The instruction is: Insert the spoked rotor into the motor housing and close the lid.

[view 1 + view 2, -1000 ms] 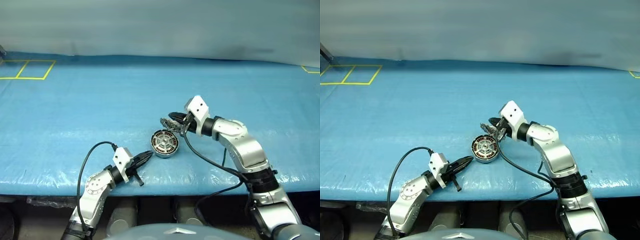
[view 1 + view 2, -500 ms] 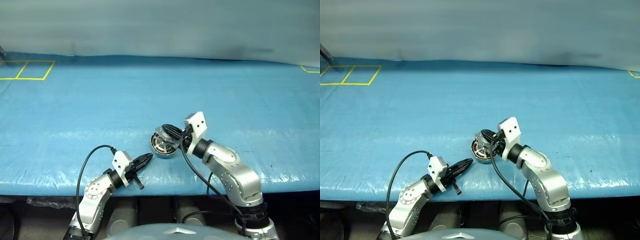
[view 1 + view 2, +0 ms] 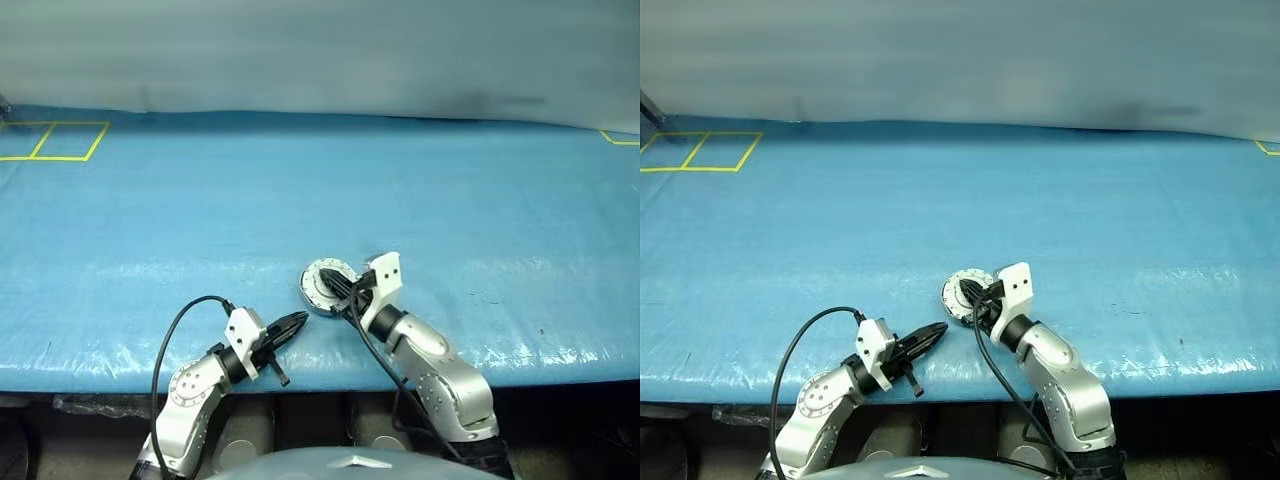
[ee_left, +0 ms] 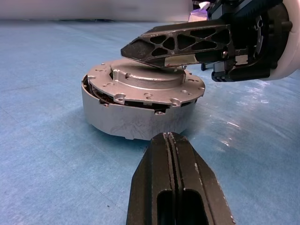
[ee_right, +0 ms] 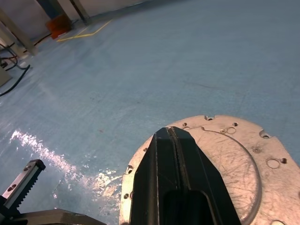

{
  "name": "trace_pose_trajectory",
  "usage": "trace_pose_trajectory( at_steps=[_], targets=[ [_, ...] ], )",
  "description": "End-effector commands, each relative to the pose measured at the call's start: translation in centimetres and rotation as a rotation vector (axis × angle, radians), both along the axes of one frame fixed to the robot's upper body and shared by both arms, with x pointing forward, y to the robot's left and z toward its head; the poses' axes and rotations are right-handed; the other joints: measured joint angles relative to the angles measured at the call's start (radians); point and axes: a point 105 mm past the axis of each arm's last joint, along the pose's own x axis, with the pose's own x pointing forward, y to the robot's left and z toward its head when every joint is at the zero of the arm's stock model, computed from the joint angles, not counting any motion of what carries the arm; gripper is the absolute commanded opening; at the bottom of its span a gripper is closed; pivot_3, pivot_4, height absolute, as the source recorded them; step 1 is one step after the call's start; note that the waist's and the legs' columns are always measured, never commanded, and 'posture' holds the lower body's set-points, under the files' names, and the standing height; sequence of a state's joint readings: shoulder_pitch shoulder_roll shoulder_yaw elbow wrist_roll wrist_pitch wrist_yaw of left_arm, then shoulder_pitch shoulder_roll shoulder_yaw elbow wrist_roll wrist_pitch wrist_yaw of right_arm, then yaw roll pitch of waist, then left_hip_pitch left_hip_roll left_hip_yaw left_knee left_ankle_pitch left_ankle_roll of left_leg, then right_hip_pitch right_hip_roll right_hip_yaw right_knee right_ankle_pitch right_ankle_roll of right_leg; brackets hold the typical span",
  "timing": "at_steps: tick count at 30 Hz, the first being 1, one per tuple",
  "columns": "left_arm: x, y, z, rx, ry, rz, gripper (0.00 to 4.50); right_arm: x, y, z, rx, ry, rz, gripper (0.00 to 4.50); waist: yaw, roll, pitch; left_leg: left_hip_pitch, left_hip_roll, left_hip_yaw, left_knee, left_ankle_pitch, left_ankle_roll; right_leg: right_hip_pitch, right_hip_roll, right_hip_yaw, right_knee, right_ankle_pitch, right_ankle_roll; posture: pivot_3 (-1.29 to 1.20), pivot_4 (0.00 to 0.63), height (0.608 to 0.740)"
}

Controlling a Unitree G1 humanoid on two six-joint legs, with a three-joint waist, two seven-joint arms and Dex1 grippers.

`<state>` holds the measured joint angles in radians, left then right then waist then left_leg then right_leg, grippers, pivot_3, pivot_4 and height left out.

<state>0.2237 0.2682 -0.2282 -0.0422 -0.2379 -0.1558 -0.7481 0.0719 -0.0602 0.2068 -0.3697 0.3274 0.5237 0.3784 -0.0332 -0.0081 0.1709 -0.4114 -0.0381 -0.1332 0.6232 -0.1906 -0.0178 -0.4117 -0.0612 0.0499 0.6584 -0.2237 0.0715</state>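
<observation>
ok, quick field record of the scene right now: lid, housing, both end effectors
lid: plain grey face up, down on the motor housing, slightly tilted with a gap on one side
motor housing: on the blue table cover, near its front edge
right end effector: shut, fingers lying on top of the lid
left end effector: shut, holding nothing, pointing at the housing, apart from it
spoked rotor: cannot be seen under the lid

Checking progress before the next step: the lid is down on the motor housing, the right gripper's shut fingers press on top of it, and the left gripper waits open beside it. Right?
Not quite: the left gripper is shut, not open; the left wrist view shows its fingers pressed together. The rest stands: the lid lies on the motor housing, and the right gripper, shut, rests on top.
</observation>
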Motion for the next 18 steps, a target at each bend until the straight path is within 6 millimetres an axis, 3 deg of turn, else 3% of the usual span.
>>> trace_pose_trajectory(
  at_steps=[1, 11, 15, 18],
  targets=[
    [0.0, -0.2, 1.1, -0.001, -0.046, -0.006, 0.04, -0.6, 0.6, -0.6, 0.013, 0.033, 0.018, 0.0, 0.0, 0.0, 0.0, 0.0, 0.0, 0.0, 0.0, 0.0, 0.0, 0.0, 0.0, 0.0, 0.0, 0.0, 0.0, 0.0, 0.15, 0.74],
    [0.3, 0.1, 0.9, 0.007, -0.027, 0.041, 0.04, -1.0, -1.3, 4.4, 0.009, -0.148, 0.131, 0.0, -0.001, 0.0, 0.0, -0.002, 0.0, 0.0, -0.003, 0.0, 0.0, -0.001, 0.0, -0.001, -0.003, -0.001, 0.0, 0.0, 0.15, 0.74],
    [0.4, -0.1, 0.9, 0.007, -0.024, 0.037, 0.0, -0.4, -2.4, 5.6, -0.03, -0.201, 0.106, 0.86, -0.001, 0.0, 0.0, -0.002, 0.0, 0.0, -0.002, 0.0, 0.0, -0.001, 0.0, -0.001, -0.003, -0.001, 0.0, 0.0, 0.15, 0.74],
    [0.5, -0.1, 1.0, 0.008, -0.023, 0.033, 0.0, -0.1, -3.0, 5.9, -0.045, -0.219, 0.087, 1.94, 0.0, 0.0, 0.0, -0.002, -0.001, 0.0, -0.003, 0.0, 0.0, -0.001, 0.0, -0.001, -0.003, -0.001, 0.0, 0.0, 0.15, 0.74]
  ],
)
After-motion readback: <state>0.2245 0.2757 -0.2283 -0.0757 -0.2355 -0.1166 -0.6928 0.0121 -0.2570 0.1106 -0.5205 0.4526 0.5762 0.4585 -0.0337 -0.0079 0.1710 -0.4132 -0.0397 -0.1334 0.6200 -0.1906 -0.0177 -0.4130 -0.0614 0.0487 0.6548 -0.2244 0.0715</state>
